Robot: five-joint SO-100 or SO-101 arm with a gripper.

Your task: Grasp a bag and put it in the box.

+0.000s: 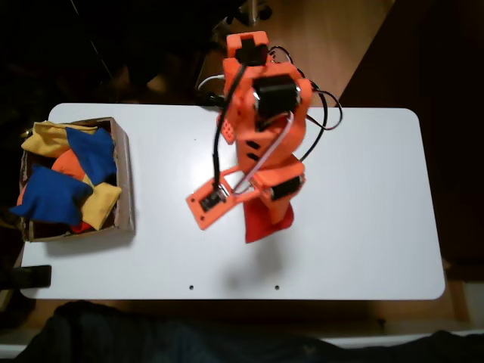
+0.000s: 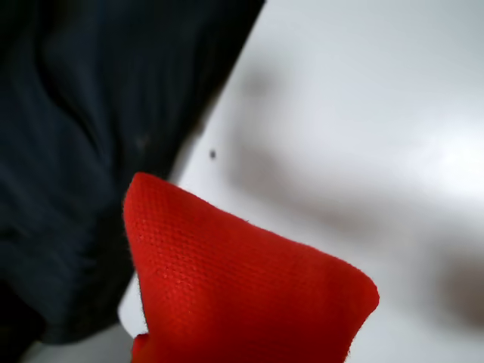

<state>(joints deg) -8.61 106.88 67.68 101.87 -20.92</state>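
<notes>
woven red bag (image 2: 242, 287), pointed corners, under orange end effector (image 1: 266, 214)

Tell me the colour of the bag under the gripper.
Bright red bag, clearest in the wrist view.

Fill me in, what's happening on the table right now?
The orange arm is over the middle of the white table with the red bag hanging under its gripper, apparently held there and lifted; the wrist view shows the bag close up with the table beneath it. The fingers themselves are partly hidden. The box sits at the left edge in the fixed view, already holding blue, yellow and orange bags. The red bag is not in it yet.
</notes>
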